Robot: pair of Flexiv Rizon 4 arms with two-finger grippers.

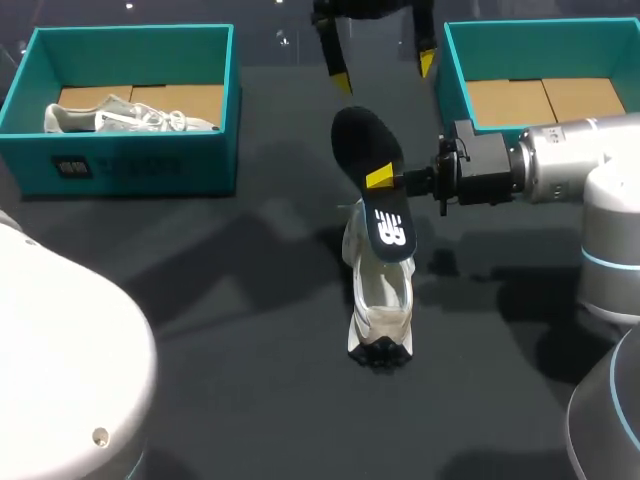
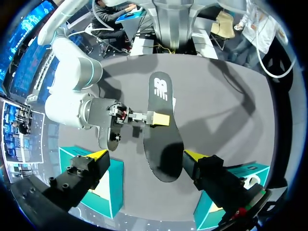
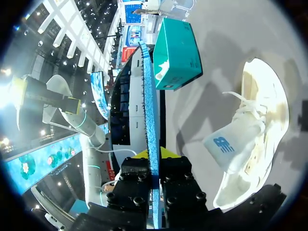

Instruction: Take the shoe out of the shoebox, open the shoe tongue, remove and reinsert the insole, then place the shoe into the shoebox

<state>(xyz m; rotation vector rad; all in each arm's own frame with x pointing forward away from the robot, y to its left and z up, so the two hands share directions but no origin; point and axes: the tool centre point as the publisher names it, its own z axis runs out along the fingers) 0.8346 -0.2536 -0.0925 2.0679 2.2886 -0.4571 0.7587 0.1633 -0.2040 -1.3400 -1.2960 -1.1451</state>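
Observation:
A white shoe (image 1: 381,300) lies in the middle of the table, its heel toward the front edge; in the right wrist view the shoe (image 3: 250,144) lies beside and below the gripper. Above its toe my right gripper (image 1: 385,180) is shut on the edge of a black insole (image 1: 372,170), held up and tilted. The right wrist view shows the insole (image 3: 150,110) edge-on between the fingers of the right gripper (image 3: 153,159). My left gripper (image 1: 384,70) hangs open beyond the insole's far end. In the left wrist view the insole (image 2: 161,130) lies ahead of the open left gripper (image 2: 147,155).
A teal shoebox (image 1: 130,160) at the back left holds a second light shoe (image 1: 125,117). Another teal shoebox (image 1: 455,95) at the back right shows only its cardboard floor. The right arm (image 1: 570,165) reaches in from the right.

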